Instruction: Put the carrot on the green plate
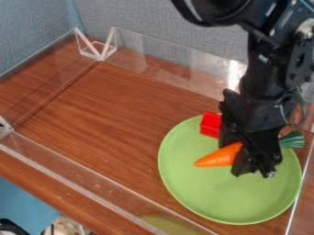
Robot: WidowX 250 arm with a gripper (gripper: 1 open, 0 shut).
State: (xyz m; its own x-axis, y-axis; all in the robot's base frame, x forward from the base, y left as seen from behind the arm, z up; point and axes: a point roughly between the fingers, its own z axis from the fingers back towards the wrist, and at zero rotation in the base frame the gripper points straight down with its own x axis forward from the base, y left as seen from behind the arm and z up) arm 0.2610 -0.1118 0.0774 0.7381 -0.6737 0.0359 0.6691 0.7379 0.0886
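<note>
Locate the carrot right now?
Lower right of the camera view: the carrot is pinched in the shut gripper over the green plate, just front of the red block.
</note>
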